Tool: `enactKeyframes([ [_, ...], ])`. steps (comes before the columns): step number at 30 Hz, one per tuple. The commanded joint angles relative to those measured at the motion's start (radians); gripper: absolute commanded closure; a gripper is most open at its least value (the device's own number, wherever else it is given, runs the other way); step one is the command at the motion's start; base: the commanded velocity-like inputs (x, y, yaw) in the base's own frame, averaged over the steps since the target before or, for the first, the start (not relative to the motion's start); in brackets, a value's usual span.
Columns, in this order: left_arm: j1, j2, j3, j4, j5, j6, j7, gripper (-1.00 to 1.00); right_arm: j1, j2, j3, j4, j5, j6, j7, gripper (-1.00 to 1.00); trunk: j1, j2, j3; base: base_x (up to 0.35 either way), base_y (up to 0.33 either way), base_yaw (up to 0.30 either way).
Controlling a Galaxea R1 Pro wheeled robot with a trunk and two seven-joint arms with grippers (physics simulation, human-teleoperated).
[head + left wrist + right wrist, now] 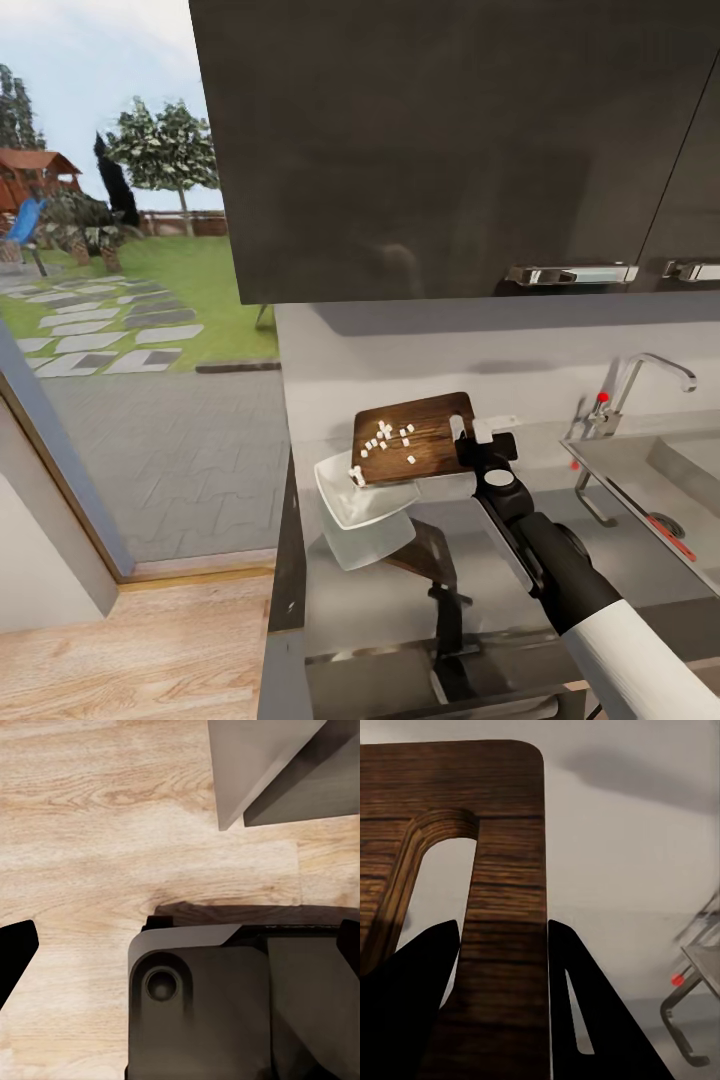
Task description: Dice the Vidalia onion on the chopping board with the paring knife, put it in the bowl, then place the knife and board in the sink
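Right gripper [472,432] pinches the chopping board [420,438] at its handle end, held above the bowl [352,498]. Diced onion [388,436] sits on the board. Left gripper: open and empty

- The right arm reaches forward and up from the lower right of the head view, white at the forearm and black toward the wrist.
- The right pincer [478,432] is closed on the handle end of the chopping board [415,438] and holds it above the desk.
- In the right wrist view, one black finger [412,997] lies on each side of the board's handle strip.
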Motion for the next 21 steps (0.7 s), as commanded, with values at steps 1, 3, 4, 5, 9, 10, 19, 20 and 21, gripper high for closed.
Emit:
enactKeyframes([
  [1,-0.001,0.001,-0.009,0.0,0.01,-0.003,0.008,-1.0,-0.002,-0.001,0.004,-0.001,-0.01,0.003,-0.01,1.0,0.001,-0.002,-0.002,0.0,0.0,0.0],
  [3,-0.001,0.001,-0.009,0.0,0.01,-0.003,0.007,-1.0,-0.002,-0.001,0.004,-0.002,-0.01,0.003,-0.013,1.0,0.001,-0.002,-0.002,0.0,0.0,0.0],
  [4,-0.001,0.001,-0.009,0.0,0.01,-0.003,0.007,-1.0,-0.002,-0.001,0.004,-0.002,-0.008,0.003,-0.022,1.0,0.001,-0.002,-0.002,0.0,0.0,0.0],
  [5,-0.001,0.001,-0.009,0.0,0.01,-0.003,0.007,-1.0,-0.002,-0.001,0.004,-0.003,-0.002,0.003,-0.036,1.0,0.001,-0.002,-0.002,0.0,0.0,0.0],
  [9,-0.001,0.001,-0.009,0.0,0.01,-0.003,0.007,-1.0,-0.002,-0.001,0.004,-0.013,0.027,0.003,-0.065,1.0,0.001,-0.002,-0.002,0.0,0.0,0.0],
  [10,-0.001,0.001,-0.009,0.0,0.01,-0.003,0.007,-1.0,-0.002,-0.001,0.004,-0.015,0.029,0.003,-0.067,1.0,0.001,-0.002,-0.002,0.0,0.0,0.0],
  [19,-0.001,0.001,-0.009,0.0,0.01,-0.003,0.007,-1.0,-0.002,-0.001,0.005,-0.016,0.035,0.003,-0.07,1.0,0.001,-0.002,-0.002,0.0,0.0,0.0],
  [20,-0.001,0.001,-0.009,0.0,0.01,-0.003,0.007,-1.0,-0.002,-0.001,0.005,-0.017,0.041,0.003,-0.07,1.0,0.001,-0.002,-0.002,0.0,0.0,0.0],
  [21,-0.001,0.001,-0.009,0.0,0.01,-0.003,0.007,-1.0,-0.002,0.0,0.005,-0.017,0.056,0.003,-0.07,1.0,0.001,-0.002,-0.002,0.0,0.0,0.0],
])
